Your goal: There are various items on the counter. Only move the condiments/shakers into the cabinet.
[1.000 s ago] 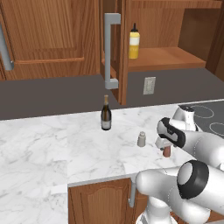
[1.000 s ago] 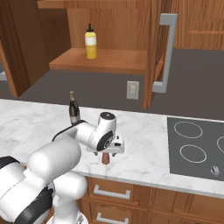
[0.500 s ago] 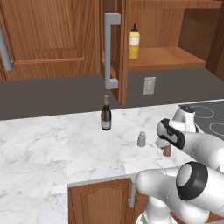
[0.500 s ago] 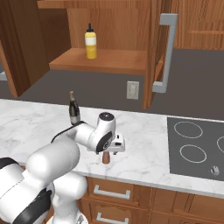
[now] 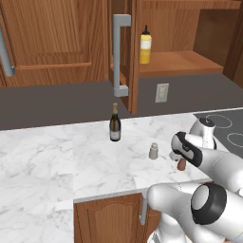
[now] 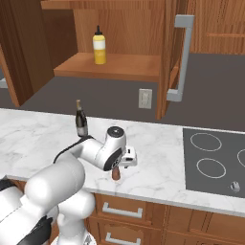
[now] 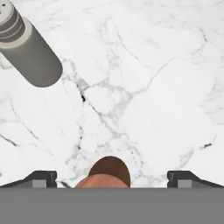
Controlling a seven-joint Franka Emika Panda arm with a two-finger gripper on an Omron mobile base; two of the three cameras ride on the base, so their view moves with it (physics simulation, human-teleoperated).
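Note:
A small brown shaker (image 5: 182,164) (image 6: 115,174) (image 7: 109,171) stands upright on the white marble counter (image 5: 57,156) (image 6: 28,139) near its front edge. My gripper (image 5: 179,158) (image 6: 119,165) (image 7: 113,178) hangs right over it, open, one fingertip on each side and clear of it. The grey shaker (image 5: 153,151) (image 7: 28,48) stands a little to the left. The yellow squeeze bottle (image 5: 145,46) (image 6: 99,46) rests on the shelf of the open cabinet (image 5: 175,64) (image 6: 110,67). Further back on the counter is the dark wine bottle (image 5: 115,124) (image 6: 81,122).
The cabinet's open door with its long grey bar handle (image 5: 118,52) (image 6: 179,57) juts out above the counter. A dark cooktop (image 5: 223,126) (image 6: 215,162) lies to the right. A wall socket (image 5: 162,92) (image 6: 145,98) sits under the shelf.
The hand has sunk a little toward the brown shaker. The jaws stay open and the items on the counter have not moved.

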